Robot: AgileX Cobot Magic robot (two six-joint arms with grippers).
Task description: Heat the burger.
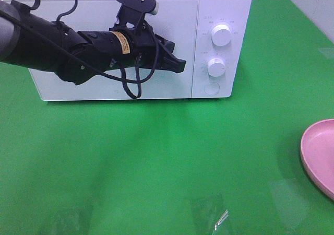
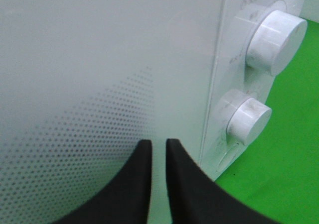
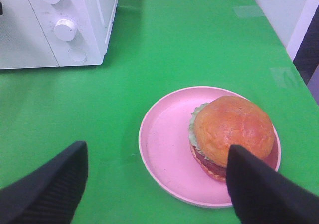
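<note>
Door step underway: our left hand [image 2: 158, 149], fingers nearly together, noses at the shut microwave [image 1: 172, 5] door, the right hand [image 3: 154, 184] spread wide above the burger [image 3: 232, 134] on its pink plate [image 3: 164, 149], unlatching comes next.

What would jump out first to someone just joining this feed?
The white microwave at the back of the green table, door closed, with the left tool hanging right in front of the door near the knobs, its jaws only a narrow slit apart. Off to the right, the burger sits on the pink plate, with the right tool open wide above it.
</note>
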